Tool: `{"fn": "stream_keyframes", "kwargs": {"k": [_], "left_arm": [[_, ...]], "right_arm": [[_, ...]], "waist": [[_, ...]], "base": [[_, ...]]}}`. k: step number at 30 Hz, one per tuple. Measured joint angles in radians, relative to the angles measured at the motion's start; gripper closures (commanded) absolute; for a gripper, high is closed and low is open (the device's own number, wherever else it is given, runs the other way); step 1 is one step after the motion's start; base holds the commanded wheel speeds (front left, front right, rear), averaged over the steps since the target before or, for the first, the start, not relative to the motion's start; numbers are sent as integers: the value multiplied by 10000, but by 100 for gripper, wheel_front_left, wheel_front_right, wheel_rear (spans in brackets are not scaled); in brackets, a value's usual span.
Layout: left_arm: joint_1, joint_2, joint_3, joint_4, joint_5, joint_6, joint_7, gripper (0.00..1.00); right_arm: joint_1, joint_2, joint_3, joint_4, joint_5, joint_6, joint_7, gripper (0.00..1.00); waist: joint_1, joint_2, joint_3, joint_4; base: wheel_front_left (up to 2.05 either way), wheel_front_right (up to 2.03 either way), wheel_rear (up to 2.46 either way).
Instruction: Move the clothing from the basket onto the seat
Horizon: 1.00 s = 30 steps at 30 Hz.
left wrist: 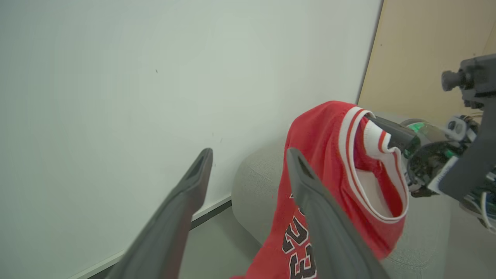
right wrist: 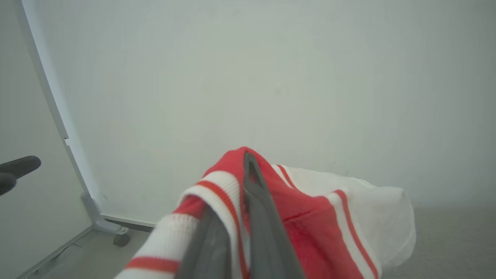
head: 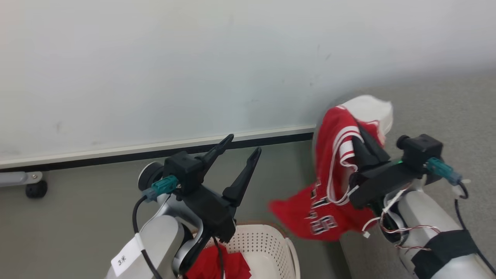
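A red jersey (head: 329,186) with white stripe trim, dark lettering and white lining hangs from my right gripper (head: 362,135), which is shut on its striped edge. The jersey (left wrist: 333,166) dangles over the left edge of the grey seat (head: 457,112). In the right wrist view the fingers (right wrist: 255,217) pinch the trim of the jersey (right wrist: 310,217). My left gripper (head: 244,145) is open and holds nothing, raised above the cream basket (head: 267,240). A second red garment (head: 217,267) lies in the basket, partly hidden by my left arm.
A pale wall with a dark skirting strip stands behind. The grey-green floor (head: 85,209) runs between basket and wall. A tan wall (left wrist: 426,50) rises beyond the seat (left wrist: 255,186).
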<state>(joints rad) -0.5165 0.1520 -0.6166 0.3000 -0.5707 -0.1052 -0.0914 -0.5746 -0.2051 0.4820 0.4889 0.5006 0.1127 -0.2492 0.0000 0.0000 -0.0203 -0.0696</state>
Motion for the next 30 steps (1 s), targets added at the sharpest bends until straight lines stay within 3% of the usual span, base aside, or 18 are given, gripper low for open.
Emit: {"fn": "stream_keyframes", "kwargs": {"k": [17, 30], "left_arm": [[678, 548, 50, -583, 104, 134, -439, 0], [857, 855, 238, -884, 123, 349, -483, 0]], "right_arm": [[1275, -851, -1091, -3078, -443, -612, -4, 100], [2256, -1103, -1751, -5377, -807, -1114, -75, 100]], "waist": [[0, 0, 57, -1615], [0, 0, 404, -3044]], "base": [[0, 0, 0], [0, 0, 0]]}}
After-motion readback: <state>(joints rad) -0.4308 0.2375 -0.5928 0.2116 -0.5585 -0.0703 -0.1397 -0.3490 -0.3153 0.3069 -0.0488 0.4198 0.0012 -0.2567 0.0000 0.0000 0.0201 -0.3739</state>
